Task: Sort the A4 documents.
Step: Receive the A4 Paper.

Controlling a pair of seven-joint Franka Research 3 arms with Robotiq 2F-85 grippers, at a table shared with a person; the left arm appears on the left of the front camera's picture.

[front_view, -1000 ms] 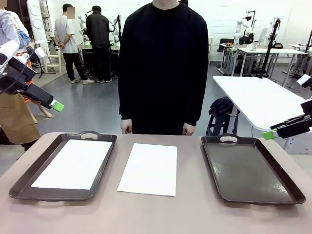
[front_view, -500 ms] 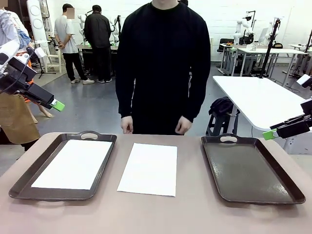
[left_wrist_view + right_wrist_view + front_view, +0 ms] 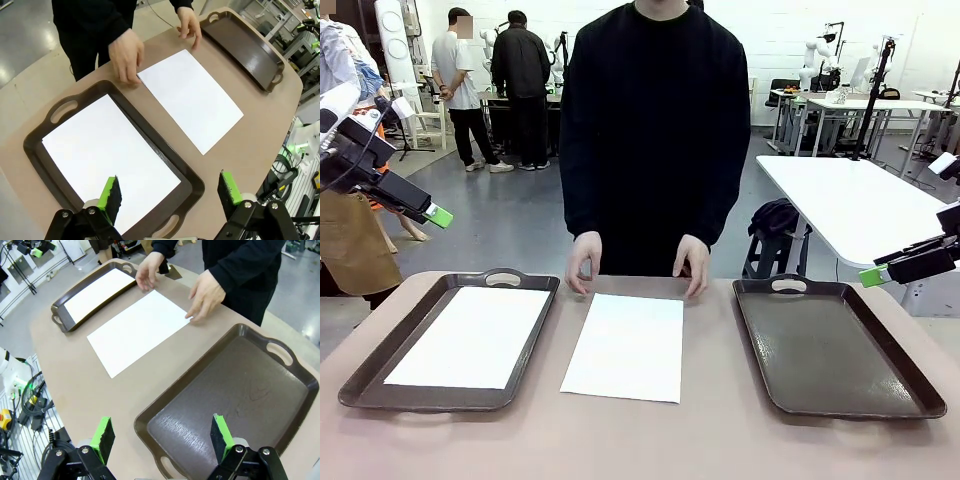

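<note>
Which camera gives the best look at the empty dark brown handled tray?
The right wrist view: the empty dark brown handled tray lies close below the camera, large, its scuffed floor plain to see. The front view shows it whole but foreshortened, on the right. The left wrist view catches it small and far off.

Looking like a robotics lab: white worktables (image 3: 850,200) are standing across a polished grey floor (image 3: 520,230), two people (image 3: 520,80) are standing at the back, turned away, and cables (image 3: 31,390) with a yellow emergency-stop box (image 3: 5,418) are trailing below the table (image 3: 75,365) edge.
</note>
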